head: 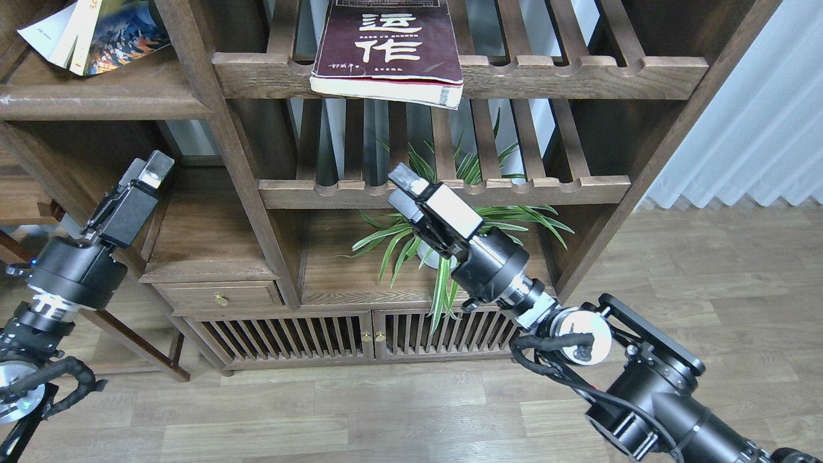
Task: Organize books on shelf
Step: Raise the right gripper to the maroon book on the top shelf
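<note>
The maroon book [386,45] with white Chinese characters lies flat on the top slatted rack, its near edge overhanging the front rail. A yellow-green book [83,29] and the smaller book with a blue-orange picture [125,35] lean together on the solid dark shelf [96,103] at upper left, cut off by the frame. My left gripper [148,167] is open and empty, well below that shelf. My right gripper [400,190] is open and empty at the middle rack's front rail, below the maroon book.
A potted spider plant [443,238] stands in the lower bay behind my right arm. The middle slatted rack [514,190] crosses above it. A small drawer [222,297] and slatted cabinet doors [360,334] are at the bottom. A white curtain [759,128] hangs at right.
</note>
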